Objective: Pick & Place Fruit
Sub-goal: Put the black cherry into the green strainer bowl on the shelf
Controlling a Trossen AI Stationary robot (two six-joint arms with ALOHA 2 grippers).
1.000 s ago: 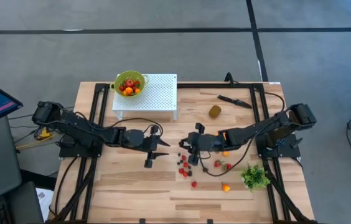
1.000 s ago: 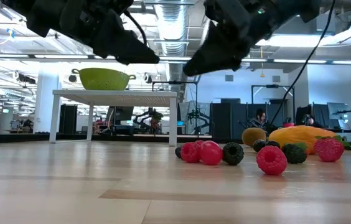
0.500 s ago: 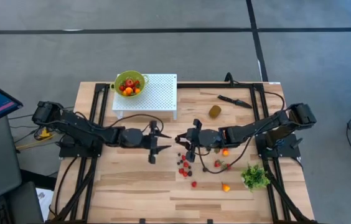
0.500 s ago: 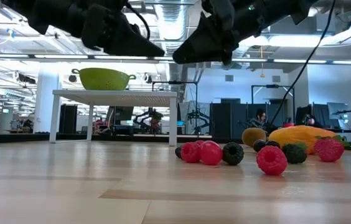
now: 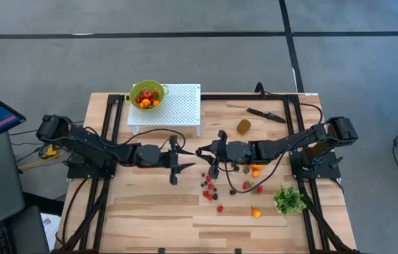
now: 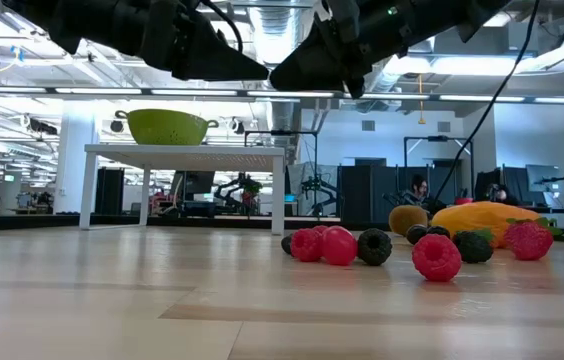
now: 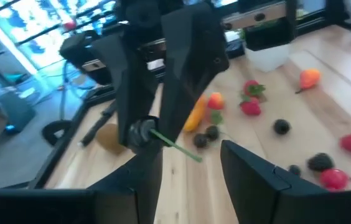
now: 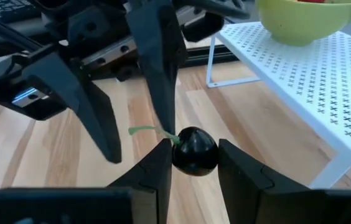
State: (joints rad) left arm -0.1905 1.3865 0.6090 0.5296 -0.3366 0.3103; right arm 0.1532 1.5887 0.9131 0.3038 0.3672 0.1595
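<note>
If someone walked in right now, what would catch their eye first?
The two grippers meeting nose to nose above mid-table: the right gripper pinches a dark cherry by its body, facing the open left gripper. Next, the scattered berries below them, and the green colander on the white rack.

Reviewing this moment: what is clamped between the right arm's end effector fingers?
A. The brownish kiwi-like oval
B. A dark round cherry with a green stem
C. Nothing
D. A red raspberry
B. In the right wrist view the right end effector is shut on a dark round cherry with a green stem, held above the wooden table facing the left end effector.
</note>
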